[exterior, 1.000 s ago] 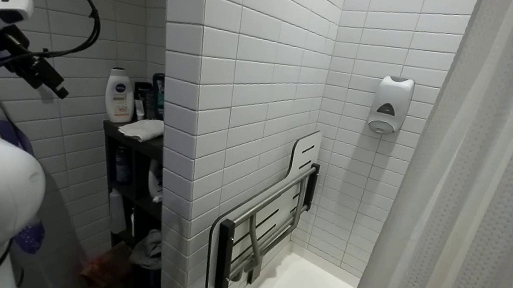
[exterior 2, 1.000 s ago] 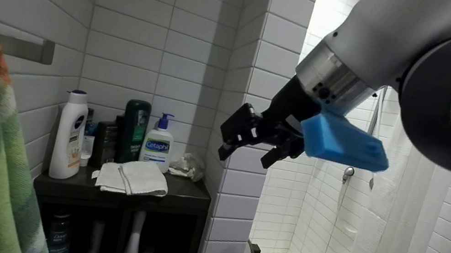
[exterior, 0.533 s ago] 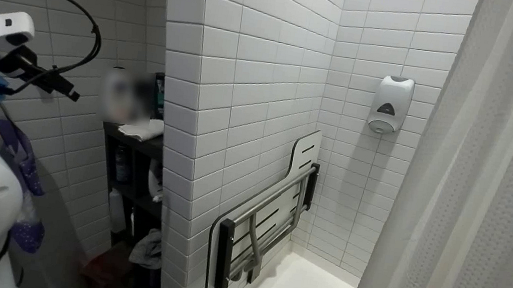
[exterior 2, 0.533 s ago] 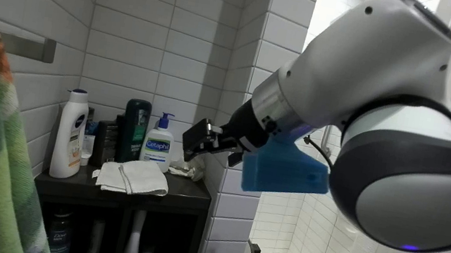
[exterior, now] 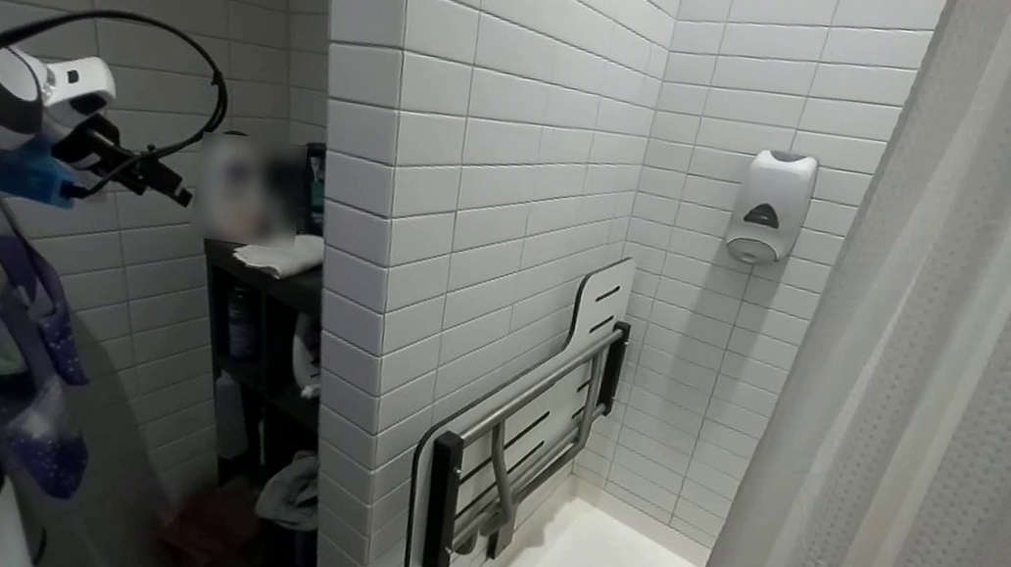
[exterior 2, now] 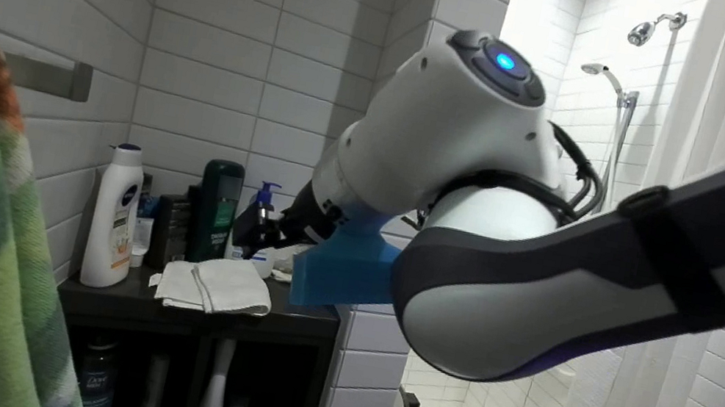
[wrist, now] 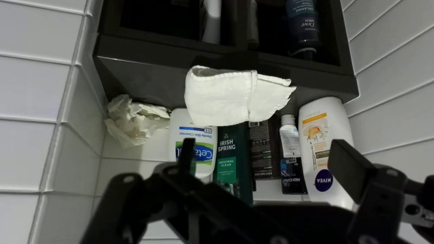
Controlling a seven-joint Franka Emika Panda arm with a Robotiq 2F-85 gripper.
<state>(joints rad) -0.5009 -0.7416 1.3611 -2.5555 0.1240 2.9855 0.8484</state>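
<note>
hovering near the shelf [wrist: 142,79], the fingers [wrist: 351,169] are held wide apart, with nothing gripped between them and no contact to be seen. the white cloth [wrist: 223,98] is laid folded on the shelf top, close to the front edge. behind it, the cetaphil [wrist: 204,150], a green bottle [wrist: 234,156] and a brown bottle [wrist: 262,152] are stood upright; the nivea [wrist: 313,135] is stood to one side of the cloth, and a crumpled wad [wrist: 130,122] is set between the cetaphil and the wall [wrist: 83,159]. in an exterior view, the fingers are seen across the cetaphil, just below its blue pump [exterior 2: 266,192]; how near they are to it cannot be told. the step in hand is judged to be the approach, with no grasp yet made. for the next move, it seems, the fingers would need to be lowered toward the cloth and spread over a fold, with care taken that the cetaphil is not knocked.
</note>
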